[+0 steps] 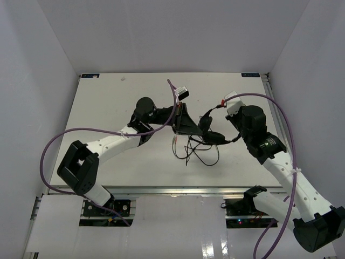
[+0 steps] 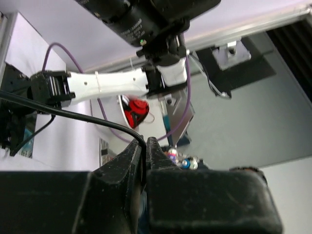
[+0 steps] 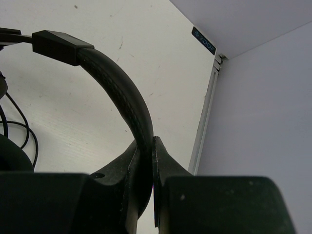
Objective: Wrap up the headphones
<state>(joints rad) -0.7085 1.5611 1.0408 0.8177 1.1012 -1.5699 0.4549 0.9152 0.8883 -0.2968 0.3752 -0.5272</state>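
Black and padded, the headband [image 3: 122, 92] of the headphones [image 1: 215, 137] arches up out of the right fingers [image 3: 168, 168]. They are clenched tight on it, with no gap showing on either side.

From above, the headset sits near the middle of the white worktop [image 1: 118, 97], between the two arms and closer to the right one. I cannot tell whether its lower earcup touches the surface or hangs just over it.

The left fingers [image 2: 122, 161] are pinched together on the thin black cord [image 2: 73, 116]. In the left wrist view it comes out of their tips and runs off to the left edge. Seen from overhead, the rest of that cord lies in loose, untidy loops [image 1: 198, 155] on the worktop, just on the near side of the headset. A thick purple cable [image 1: 59, 140] swings out wide from the left arm, well apart from the headset.
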